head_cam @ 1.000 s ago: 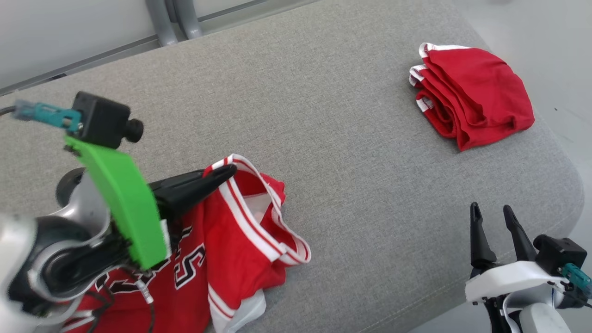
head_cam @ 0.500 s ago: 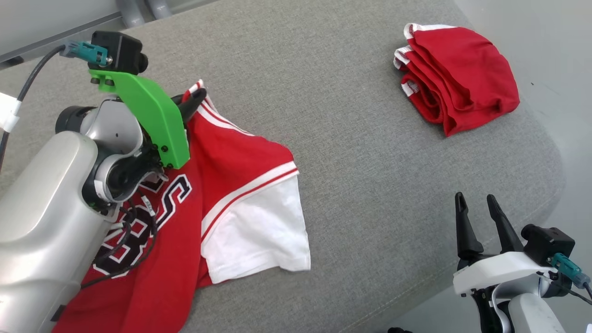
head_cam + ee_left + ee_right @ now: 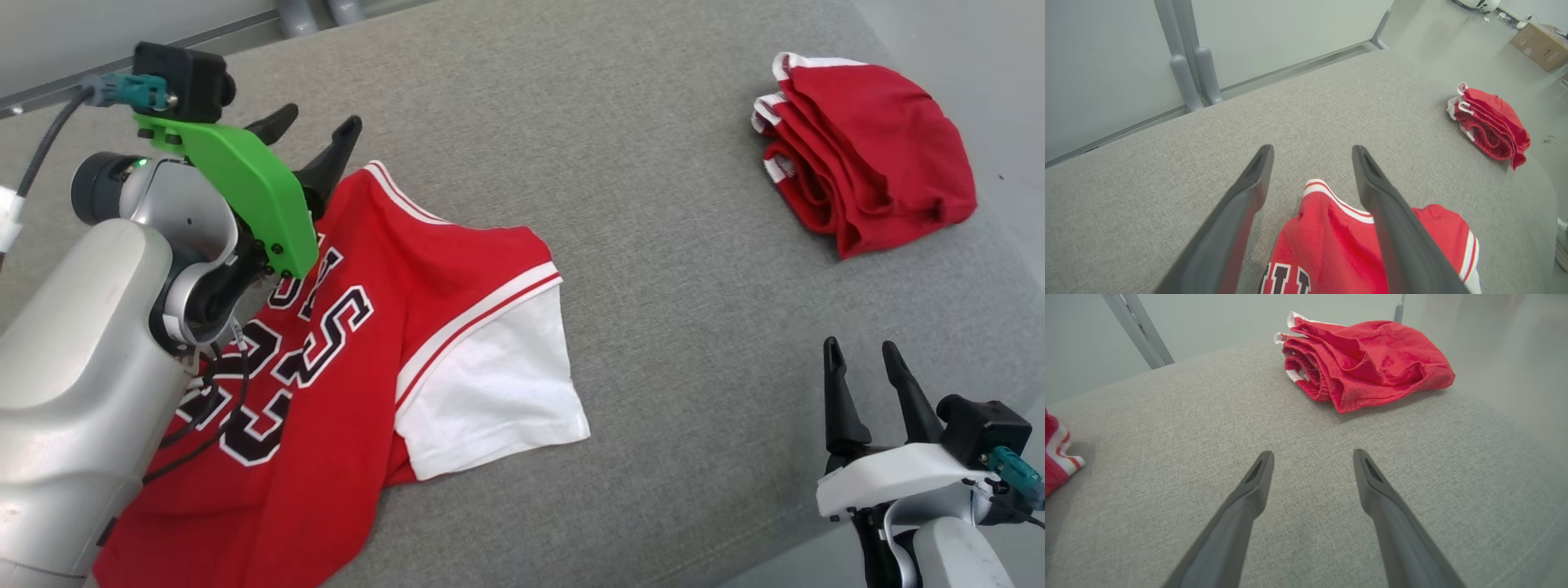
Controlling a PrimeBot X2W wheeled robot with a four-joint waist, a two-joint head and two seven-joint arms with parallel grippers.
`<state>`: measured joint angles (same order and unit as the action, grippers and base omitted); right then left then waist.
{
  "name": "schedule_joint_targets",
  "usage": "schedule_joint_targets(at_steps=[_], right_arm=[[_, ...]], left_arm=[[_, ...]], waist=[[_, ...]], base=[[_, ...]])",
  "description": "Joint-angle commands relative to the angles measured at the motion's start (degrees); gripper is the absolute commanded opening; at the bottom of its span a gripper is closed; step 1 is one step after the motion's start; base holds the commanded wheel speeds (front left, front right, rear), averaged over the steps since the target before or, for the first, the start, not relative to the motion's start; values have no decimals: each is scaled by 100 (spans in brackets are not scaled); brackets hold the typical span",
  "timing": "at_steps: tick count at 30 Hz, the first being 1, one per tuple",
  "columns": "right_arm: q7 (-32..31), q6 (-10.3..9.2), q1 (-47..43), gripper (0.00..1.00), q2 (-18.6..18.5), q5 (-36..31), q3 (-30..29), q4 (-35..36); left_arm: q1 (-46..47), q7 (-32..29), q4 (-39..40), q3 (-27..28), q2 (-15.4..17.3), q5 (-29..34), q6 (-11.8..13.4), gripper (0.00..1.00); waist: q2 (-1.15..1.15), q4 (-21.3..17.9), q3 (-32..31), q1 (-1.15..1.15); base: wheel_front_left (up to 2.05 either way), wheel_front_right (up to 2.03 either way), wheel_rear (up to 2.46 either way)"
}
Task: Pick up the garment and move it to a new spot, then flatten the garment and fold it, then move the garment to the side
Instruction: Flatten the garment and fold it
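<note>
Left gripper (image 3: 318, 118) stood with its jaws spread wide and nothing in them, hovering over the left-rear part of the grey woven fabric cushion (image 3: 653, 286). The striped neck hem of the red short-sleeved jersey with white sleeve ends (image 3: 392, 327) lay free just under the fingertips. The jersey lay on the cushion's near-left area, front up, mostly spread but rumpled, one sleeve out flat, so probably set there for flattening. Right gripper (image 3: 860, 347) was also spread and empty, parked at the cushion's near-right edge, likely kept clear until needed. A folded red garment pile with white trim (image 3: 873, 188) sat at the cushion's far-right corner, well apart, seemingly put aside. Writing: black white-edged block letters on the jersey chest, an "S" readable, the rest and the numerals below partly under the pale forearm. A brown cardboard box (image 3: 1539, 51) beyond the cushion had print too small to read.
</note>
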<state>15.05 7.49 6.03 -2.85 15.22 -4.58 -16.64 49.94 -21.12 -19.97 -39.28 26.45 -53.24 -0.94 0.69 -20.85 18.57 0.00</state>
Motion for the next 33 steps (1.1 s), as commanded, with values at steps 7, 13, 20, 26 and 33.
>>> schedule_joint_targets(at_steps=[7, 13, 20, 26, 33], right_arm=[[17, 0, -42, 100, -14, -392, -248, 176], [17, 0, -173, 100, -15, -624, -444, 340], [17, 0, -356, 100, -16, -816, -537, 589], [17, 0, -474, 100, -14, -955, -599, 769], [17, 0, -721, 100, -15, -1094, -682, 920]], left_arm=[[-326, 900, 638, 224, 270, 274, 82, 100], [-1124, 1750, 1527, 321, 697, 749, 499, 100], [-2368, 2616, 2367, 334, 1034, 1276, 1210, 100], [-3227, 3234, 2329, 226, 882, 1618, 1834, 100], [-4273, 3637, 2235, 701, 297, 1743, 2119, 100]], waist=[[-69, 901, -364, 0], [-69, 1464, -624, 0], [-69, 2021, -850, 0], [-69, 2291, -926, 0], [-69, 2369, -1123, 0]], base=[[0, 0, 0], [0, 0, 0], [0, 0, 0], [0, 0, 0], [0, 0, 0]])
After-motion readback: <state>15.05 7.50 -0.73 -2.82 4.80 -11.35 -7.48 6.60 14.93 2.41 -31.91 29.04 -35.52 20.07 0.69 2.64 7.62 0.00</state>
